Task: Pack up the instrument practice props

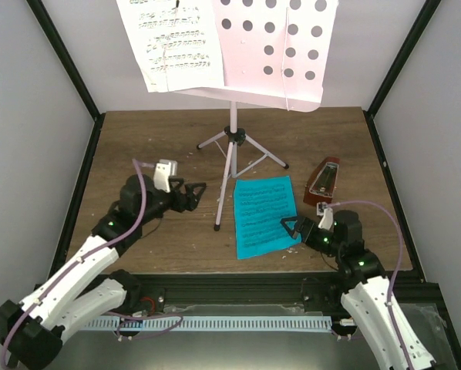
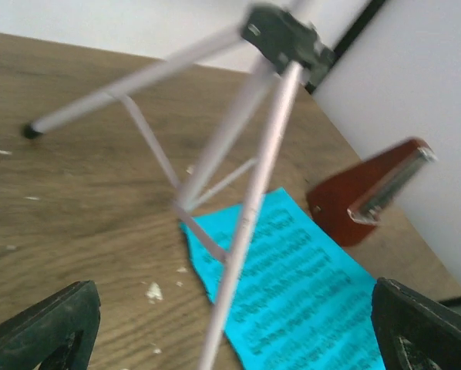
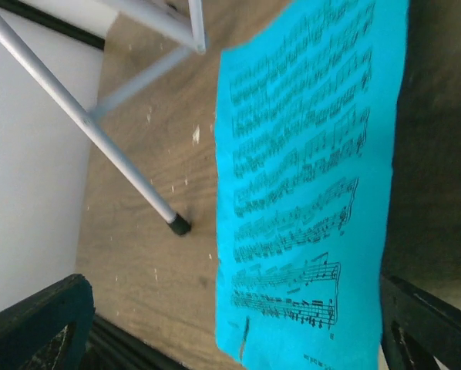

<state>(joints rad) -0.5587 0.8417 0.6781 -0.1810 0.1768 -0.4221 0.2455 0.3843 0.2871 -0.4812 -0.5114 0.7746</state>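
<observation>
From above, the music stand (image 1: 232, 150) stands mid-bench (image 1: 138, 139), with the white sheet (image 1: 176, 46) propped on its desk. The cyan sheet (image 1: 265, 216) lies flat toward the front edge, and the metronome (image 1: 323, 183) sits near the right edge. The left gripper (image 1: 194, 189) faces the tripod, the right gripper (image 1: 291, 225) the cyan sheet. The left wrist view shows its jaws spread wide and empty, framing a leg. The right wrist view shows its jaws also apart and empty over the sheet.

Pink tripod music stand (image 1: 232, 146) upright at centre, white sheet (image 1: 176, 42) on its dotted desk; cyan sheet (image 1: 264, 216) flat right of its near leg; brown metronome (image 1: 323, 183) further right
</observation>
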